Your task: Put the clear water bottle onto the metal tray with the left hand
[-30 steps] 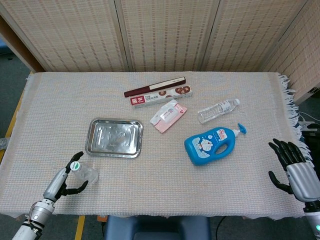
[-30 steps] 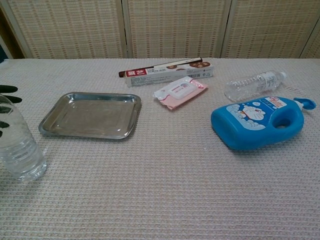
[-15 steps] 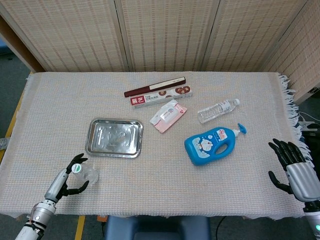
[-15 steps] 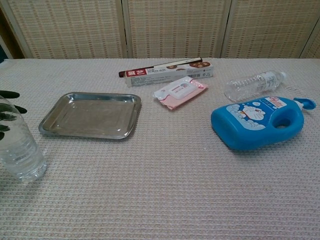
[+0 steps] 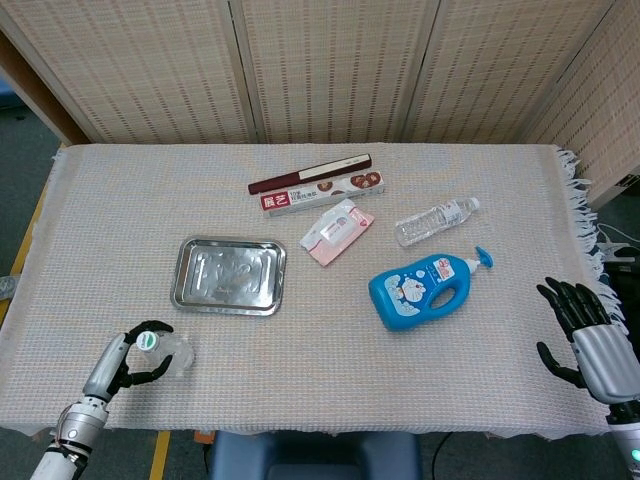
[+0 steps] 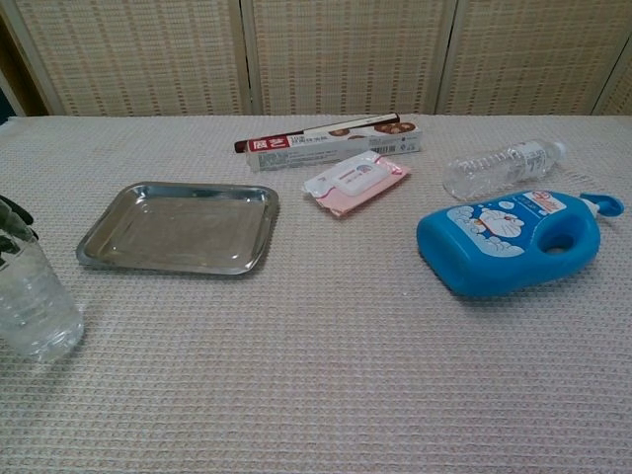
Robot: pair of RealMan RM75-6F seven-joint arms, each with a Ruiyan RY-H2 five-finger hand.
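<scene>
Head view only: right hand [image 5: 592, 342].

table [image 5: 120, 200] | cloth-covered | metal tray [image 5: 229, 276] | blue jug [image 5: 425, 289] | lying bottle [image 5: 436, 220]

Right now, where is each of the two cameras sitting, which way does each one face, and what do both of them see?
Head view: high above the near table edge, looking steeply down; the left hand wraps the upright clear water bottle, the right hand is over the table's right edge.
Chest view: low at the near edge, looking across at the screen; only the left hand's fingertips show.
Shared: metal tray, blue bottle, lying bottle.
</scene>
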